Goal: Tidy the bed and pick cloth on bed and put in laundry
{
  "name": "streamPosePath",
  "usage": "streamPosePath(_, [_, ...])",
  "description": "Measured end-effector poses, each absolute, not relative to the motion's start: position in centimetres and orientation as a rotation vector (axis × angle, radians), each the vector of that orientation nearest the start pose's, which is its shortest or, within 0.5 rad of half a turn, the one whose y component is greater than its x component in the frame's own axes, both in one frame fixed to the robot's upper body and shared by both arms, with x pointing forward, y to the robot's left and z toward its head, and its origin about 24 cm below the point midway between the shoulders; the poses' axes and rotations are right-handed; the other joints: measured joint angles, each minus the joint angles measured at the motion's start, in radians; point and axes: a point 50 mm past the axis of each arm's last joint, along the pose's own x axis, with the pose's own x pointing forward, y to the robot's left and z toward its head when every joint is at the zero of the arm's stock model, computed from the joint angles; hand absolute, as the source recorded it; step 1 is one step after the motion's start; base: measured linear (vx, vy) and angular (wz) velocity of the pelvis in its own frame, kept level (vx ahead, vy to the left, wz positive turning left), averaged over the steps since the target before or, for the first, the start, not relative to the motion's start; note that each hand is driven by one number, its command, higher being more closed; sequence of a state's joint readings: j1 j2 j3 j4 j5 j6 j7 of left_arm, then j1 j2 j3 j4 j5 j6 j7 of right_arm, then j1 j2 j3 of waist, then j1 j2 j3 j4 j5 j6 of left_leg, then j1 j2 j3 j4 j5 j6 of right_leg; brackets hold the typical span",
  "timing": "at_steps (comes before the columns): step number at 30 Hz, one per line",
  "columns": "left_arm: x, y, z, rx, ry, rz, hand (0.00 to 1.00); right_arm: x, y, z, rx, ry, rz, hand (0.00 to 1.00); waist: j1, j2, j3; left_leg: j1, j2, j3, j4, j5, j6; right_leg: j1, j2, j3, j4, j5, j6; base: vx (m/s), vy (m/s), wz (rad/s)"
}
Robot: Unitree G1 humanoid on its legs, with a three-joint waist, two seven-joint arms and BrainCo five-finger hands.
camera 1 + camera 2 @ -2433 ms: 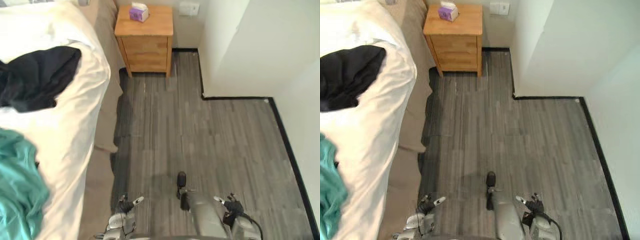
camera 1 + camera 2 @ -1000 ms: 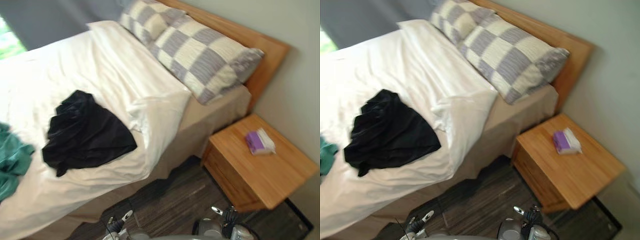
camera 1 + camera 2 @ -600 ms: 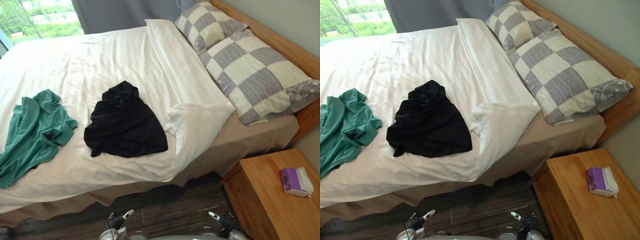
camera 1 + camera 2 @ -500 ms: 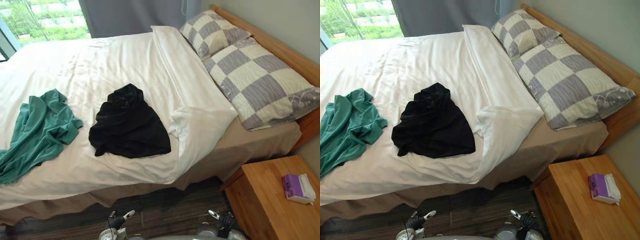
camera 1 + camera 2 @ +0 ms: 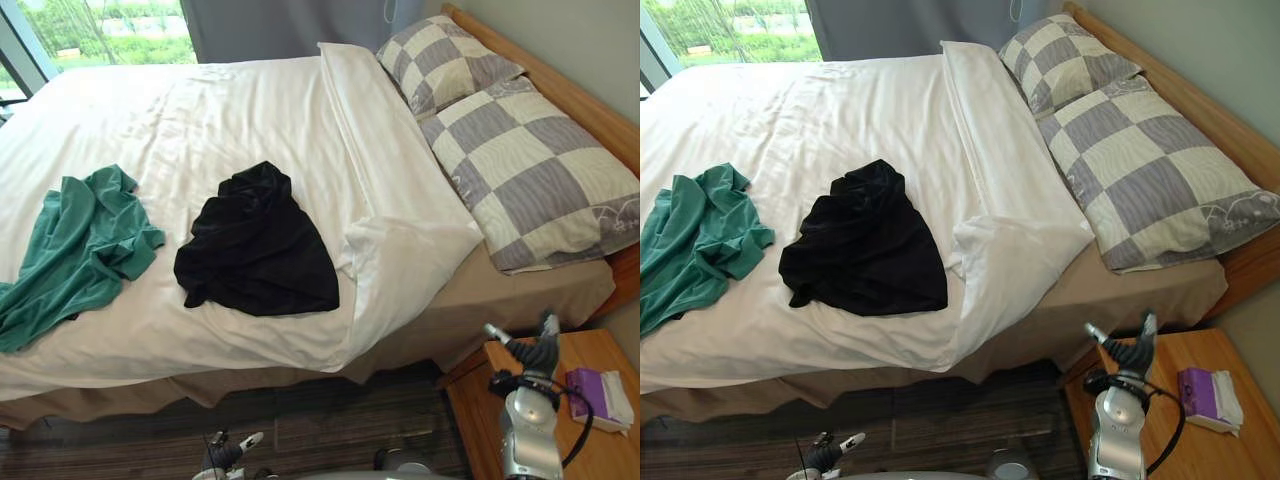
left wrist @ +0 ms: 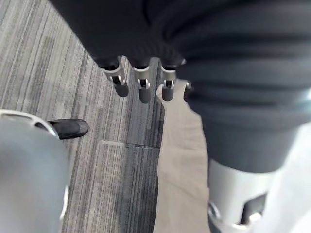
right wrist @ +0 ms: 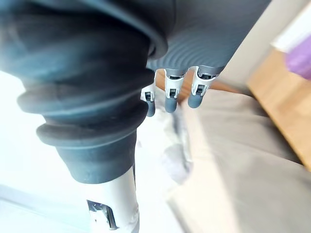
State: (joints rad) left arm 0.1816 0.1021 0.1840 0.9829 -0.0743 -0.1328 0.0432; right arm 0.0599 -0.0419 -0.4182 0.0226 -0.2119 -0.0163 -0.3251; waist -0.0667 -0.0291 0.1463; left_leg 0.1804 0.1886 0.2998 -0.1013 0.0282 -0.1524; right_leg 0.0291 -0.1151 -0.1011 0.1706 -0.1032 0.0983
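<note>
The black cloth (image 5: pixel 255 245) lies in a heap near the middle of the bed (image 5: pixel 500 300), on top of the white cover (image 5: pixel 230 110). No hand touches it. The green cloth (image 5: pixel 75 250) lies on the same cover, just beside the black one on the robot's left. A thin strip of white shows between them. Both cloths are closer to the near edge of the bed than to the far edge.

One corner of the white cover is folded over near the pillows, and the tan sheet shows beside the fold. Two checked pillows (image 5: pixel 555 185) lie side by side at the head of the bed, up against the wooden headboard (image 5: pixel 560 90).

The right hand (image 5: pixel 535 355) is up in the air by the near corner of the bed, well away from both cloths. Its fingers (image 5: pixel 497 333) are spread apart and it holds nothing. It is above the edge of the wooden nightstand (image 5: pixel 1140 440). A purple tissue pack (image 5: pixel 600 393) lies on the nightstand, near that arm.

The left hand (image 5: pixel 225 455) is down low over the dark floor (image 5: pixel 330 425), in front of the bed. In the left wrist view its fingers (image 6: pixel 144 90) point straight out in a row and hold nothing.

Behind the bed are a window (image 5: pixel 100 25) with green outside and a grey curtain (image 5: pixel 290 20).
</note>
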Motion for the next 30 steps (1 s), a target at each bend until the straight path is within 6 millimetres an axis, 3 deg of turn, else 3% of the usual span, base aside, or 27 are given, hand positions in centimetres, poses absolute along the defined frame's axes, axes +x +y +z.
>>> streamPosePath(7, [5.4, 22.4, -15.7, 0.002, 1.072, 0.305, 0.00, 28.0, -26.7, 12.6, -0.431, -0.271, -0.609, 0.00, 0.004, 0.021, 0.001, -0.037, -0.002, -0.041, -0.001, 0.028, 0.005, 0.013, -0.001, -0.041, -0.047, 0.036, -0.004, -0.04, 0.005, 0.18])
streamPosePath(8, [5.3, 22.3, -15.8, 0.004, 1.076, 0.301, 0.00, 28.6, -26.5, 13.2, -0.445, -0.290, -0.595, 0.00, 0.005, 0.024, 0.001, -0.040, 0.000, -0.043, -0.001, 0.031, 0.003, 0.013, 0.001, -0.043, -0.050, 0.040, -0.005, -0.07, -0.004, 0.13])
streamPosePath(9, [5.2, 22.2, -15.8, 0.008, 1.079, 0.288, 0.00, 29.8, -25.8, 14.6, -0.480, -0.330, -0.562, 0.00, 0.025, 0.033, 0.005, -0.050, 0.004, -0.049, -0.001, 0.039, 0.006, 0.010, 0.005, -0.048, -0.056, 0.048, -0.009, -0.09, -0.004, 0.10])
streamPosePath(13, [5.2, 22.2, -15.8, -0.023, 1.075, 0.289, 0.00, 32.7, -24.6, 17.7, -0.514, -0.395, -0.488, 0.00, 0.032, 0.044, 0.018, -0.110, 0.006, -0.077, -0.001, 0.065, 0.014, -0.024, 0.008, -0.067, -0.076, 0.079, -0.016, -0.09, 0.005, 0.17])
streamPosePath(17, [5.7, 22.6, -15.6, -0.033, 1.049, 0.307, 0.00, 34.3, -24.9, 21.2, -0.559, -0.460, -0.489, 0.00, 0.051, 0.054, 0.057, -0.169, 0.003, -0.089, -0.001, 0.084, 0.020, -0.070, 0.007, -0.071, -0.089, 0.109, -0.019, -0.10, 0.031, 0.06])
streamPosePath(23, [7.5, 24.3, -14.6, -0.020, 0.967, 0.331, 0.00, 35.5, -25.9, 25.5, -0.608, -0.517, -0.520, 0.00, 0.055, 0.084, 0.141, -0.272, 0.002, -0.109, -0.001, 0.125, 0.030, -0.171, 0.007, -0.081, -0.087, 0.145, -0.027, -0.08, 0.033, 0.06])
streamPosePath(30, [10.4, 25.4, -13.2, -0.023, 0.839, 0.315, 0.00, 36.8, -26.9, 27.9, -0.680, -0.482, -0.504, 0.00, 0.055, 0.136, 0.250, -0.390, 0.000, -0.115, -0.001, 0.168, 0.039, -0.289, 0.006, -0.081, -0.086, 0.181, -0.032, -0.05, 0.016, 0.00])
